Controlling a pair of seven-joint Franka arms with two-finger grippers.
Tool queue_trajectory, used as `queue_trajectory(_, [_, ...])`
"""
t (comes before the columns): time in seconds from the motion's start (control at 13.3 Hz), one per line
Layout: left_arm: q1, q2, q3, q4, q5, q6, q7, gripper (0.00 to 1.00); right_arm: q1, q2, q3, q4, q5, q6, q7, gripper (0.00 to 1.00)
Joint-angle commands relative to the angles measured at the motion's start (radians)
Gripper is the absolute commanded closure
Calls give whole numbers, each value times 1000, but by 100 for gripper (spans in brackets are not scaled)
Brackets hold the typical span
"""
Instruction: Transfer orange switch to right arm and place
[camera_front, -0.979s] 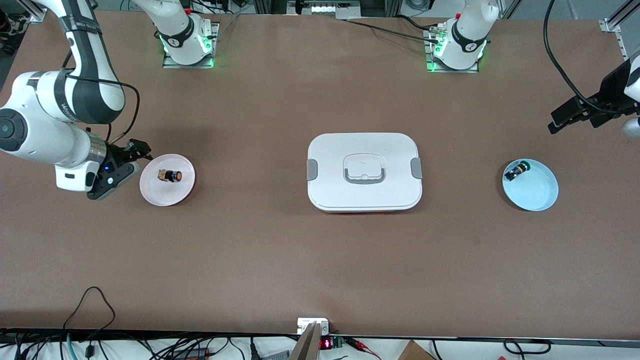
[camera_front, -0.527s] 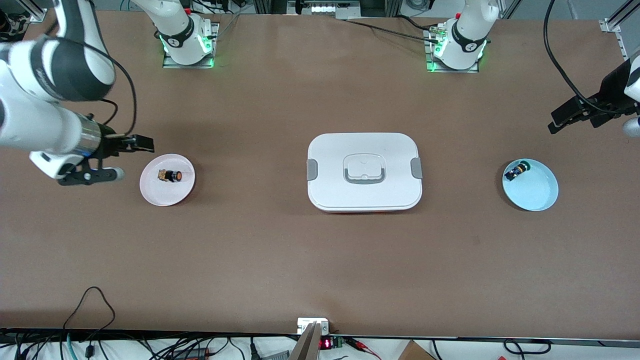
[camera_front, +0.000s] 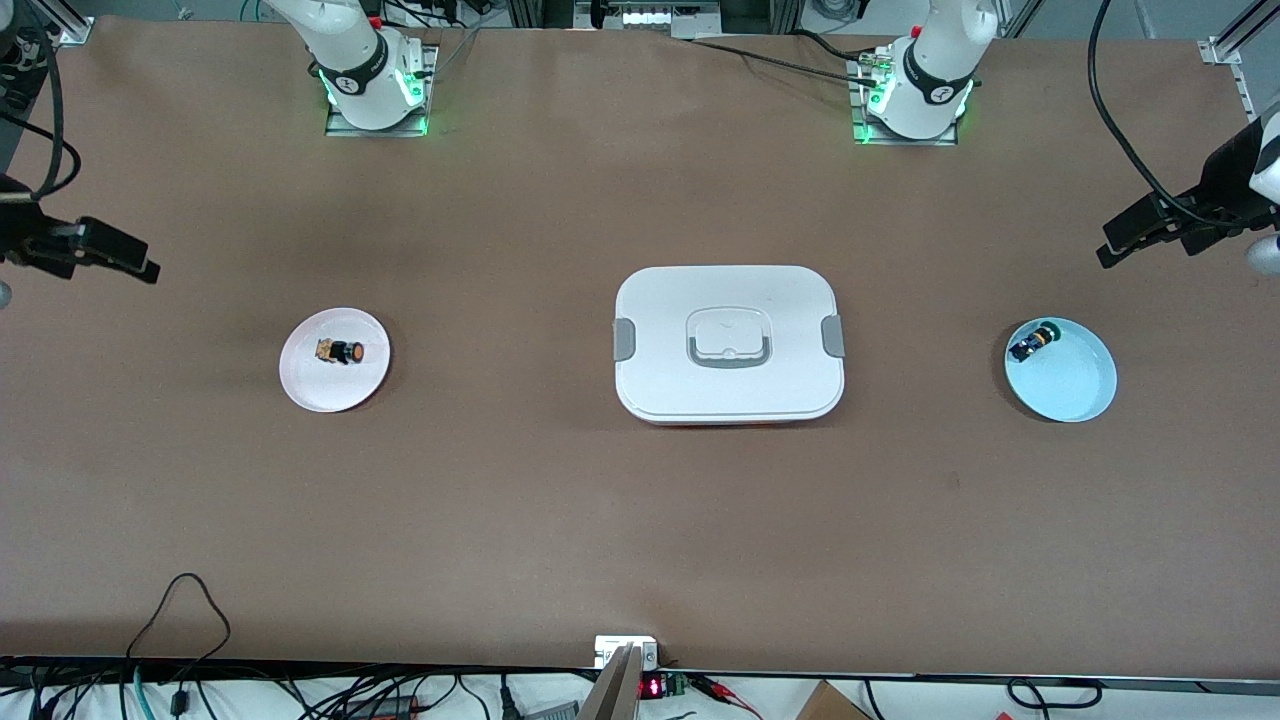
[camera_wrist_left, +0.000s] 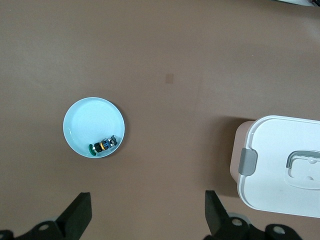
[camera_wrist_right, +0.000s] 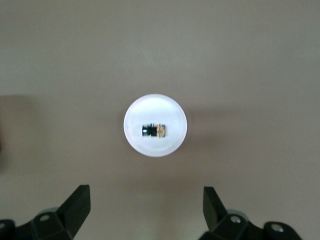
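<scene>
Orange switch lies on its side in the pink plate, toward the right arm's end of the table from the white lidded box, which serves as the landmark at mid-table. The right wrist view looks straight down on it, with the pink plate ringing it and nothing touching it.

Toward the left arm's end of the table from the white lidded box sits a light blue plate. It holds 1 blue-black switch with a green cap, which rests against the plate's rim on the side farther from the front camera. The left wrist view shows this same switch in the blue plate and a corner of the box.

Right gripper hangs in the air over the table's edge at the right arm's end, well apart from the pink plate; its 2 fingers stand wide apart and hold nothing. Left gripper waits over the table's edge at the left arm's end (well apart from the blue plate), its fingers also spread wide and empty.
</scene>
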Motion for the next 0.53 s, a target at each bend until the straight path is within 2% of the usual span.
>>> queue_trajectory(0.0, [2, -3, 4, -3, -23, 11, 23, 0, 11, 3, 18, 80, -75, -96, 6, 0])
queue_trajectory(0.23, [2, -3, 4, -3, -23, 11, 23, 0, 11, 3, 22, 64, -100, -113, -103, 0])
queue_trajectory(0.45, [2, -1, 6, -5, -23, 11, 23, 0, 11, -19, 22, 19, -77, -84, -29, 0])
